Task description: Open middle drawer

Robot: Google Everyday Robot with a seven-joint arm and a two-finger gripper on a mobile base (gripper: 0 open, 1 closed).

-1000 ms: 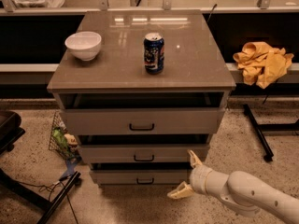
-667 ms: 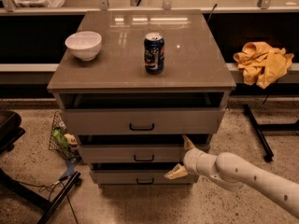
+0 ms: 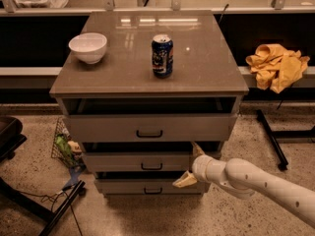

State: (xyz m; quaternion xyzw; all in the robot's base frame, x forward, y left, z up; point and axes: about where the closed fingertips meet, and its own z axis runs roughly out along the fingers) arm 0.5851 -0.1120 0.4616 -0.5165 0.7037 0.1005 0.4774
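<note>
1. The gripper point(image 3: 186, 165), fingers point(image 3: 184, 181) spread wide and empty, sits at the right end of the middle drawer point(image 3: 123, 162), off its handle point(image 3: 151, 166); closing here likely grabs nothing.
2. Pressing forward could push the drawer shut.

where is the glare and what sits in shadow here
Camera view: glare streaks the cabinet top behind the can; gaps above the drawer fronts, the middle drawer included, are black shadow; the gripper, at that drawer's right end, is well lit.
</note>
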